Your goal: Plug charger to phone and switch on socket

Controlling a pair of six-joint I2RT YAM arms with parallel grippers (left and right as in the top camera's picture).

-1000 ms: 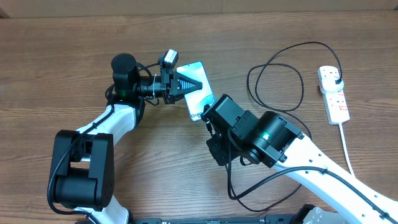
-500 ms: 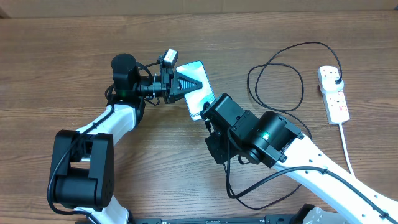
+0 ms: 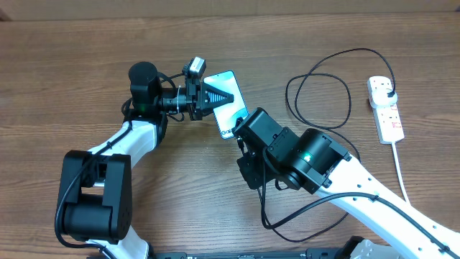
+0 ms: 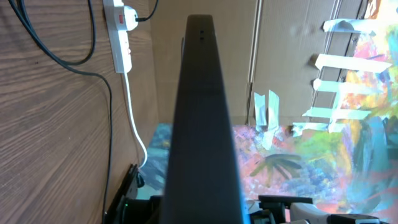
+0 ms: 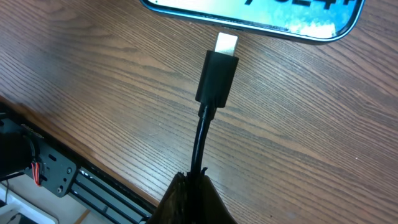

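The phone [image 3: 231, 114], its teal screen facing up, is held around its middle by my left gripper [image 3: 231, 96], which is shut on it. In the left wrist view the phone [image 4: 202, 124] shows edge-on as a dark bar, lifted off the wood. My right gripper [image 5: 193, 182] is shut on the charger's black cable, and the connector [image 5: 217, 76] sticks out ahead of it. Its metal tip points at the phone's near edge [image 5: 267, 17] with a small gap. The socket [image 3: 387, 114] lies at the far right with the charger's white plug [image 3: 389, 91] in it.
The charger cable loops [image 3: 320, 93] lie between phone and socket. The socket's white cord [image 3: 400, 173] runs toward the front edge. The right arm's bulky wrist [image 3: 287, 155] covers the table just below the phone. A metal rail [image 5: 50, 168] marks the table's front edge.
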